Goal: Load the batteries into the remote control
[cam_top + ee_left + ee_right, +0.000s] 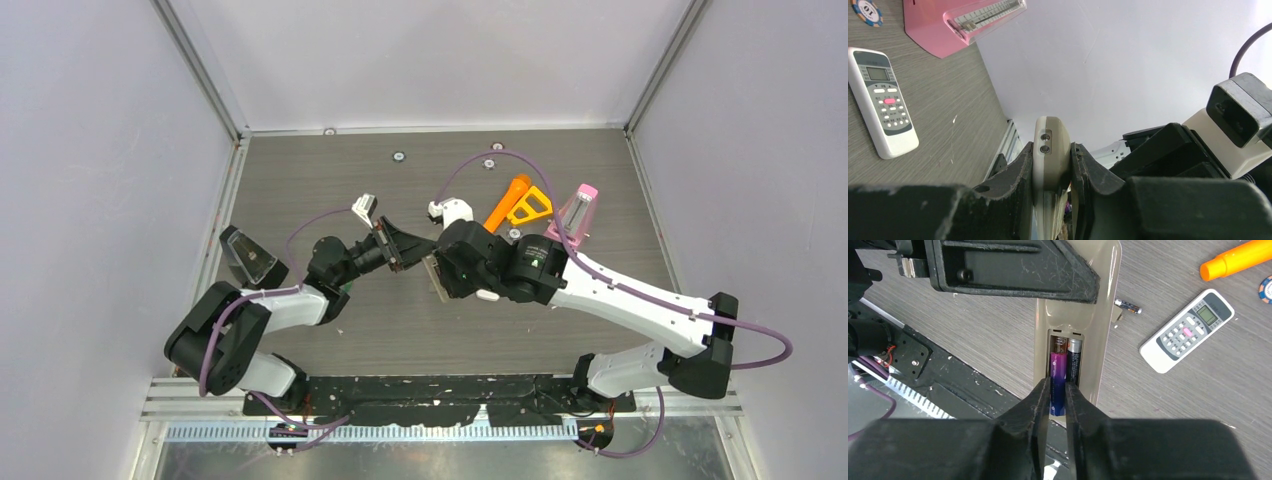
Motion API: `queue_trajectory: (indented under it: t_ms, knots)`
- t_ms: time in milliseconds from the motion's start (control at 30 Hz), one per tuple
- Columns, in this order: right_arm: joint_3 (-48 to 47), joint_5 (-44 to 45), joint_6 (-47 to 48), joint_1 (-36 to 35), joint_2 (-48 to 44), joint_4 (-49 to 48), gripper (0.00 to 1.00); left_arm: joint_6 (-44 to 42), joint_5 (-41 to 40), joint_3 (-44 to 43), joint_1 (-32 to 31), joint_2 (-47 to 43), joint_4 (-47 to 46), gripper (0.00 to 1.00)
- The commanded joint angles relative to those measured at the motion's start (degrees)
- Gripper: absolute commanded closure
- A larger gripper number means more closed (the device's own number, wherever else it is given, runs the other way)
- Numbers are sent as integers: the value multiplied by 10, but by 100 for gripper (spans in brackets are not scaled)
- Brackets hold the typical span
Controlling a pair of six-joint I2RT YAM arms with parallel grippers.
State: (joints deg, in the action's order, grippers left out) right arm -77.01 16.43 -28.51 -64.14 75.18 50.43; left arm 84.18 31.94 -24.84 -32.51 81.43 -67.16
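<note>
My left gripper (pixel 1053 152) is shut on the narrow end of a beige remote control (pixel 1050 135) and holds it above the table. In the right wrist view the remote (pixel 1100 325) shows its open battery compartment. My right gripper (pixel 1058 389) is shut on the purple battery (pixel 1058 370), which lies lengthwise in the compartment's left slot. A dark battery with a silvery end (pixel 1074 362) sits in the slot beside it. Another dark battery (pixel 1128 306) lies on the table past the remote. The green battery is out of view. In the top view both grippers (pixel 432 262) meet mid-table.
A white remote with buttons (pixel 1188 330) lies on the table to the right; it also shows in the left wrist view (pixel 883 100). An orange tool (pixel 515 200) and a pink metronome (pixel 578 210) stand behind. A poker chip (pixel 1267 289) lies near the orange tool.
</note>
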Motion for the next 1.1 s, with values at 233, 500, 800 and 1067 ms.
queue_trajectory:
  t_ms: [233, 500, 800, 1067]
  knots:
    - [-11, -22, -16, 24, -17, -37, 53, 24, -19, 8, -4, 2, -56, 100]
    - [32, -36, -67, 57, -105, -70, 43, 57, -37, 17, -4, 15, -90, 100]
    - [186, -128, -141, 108, -255, -203, 26, 160, -75, 17, -9, -29, -120, 100]
    - [204, -193, -202, 111, -273, -303, 25, 251, -138, 22, -33, -71, -91, 100]
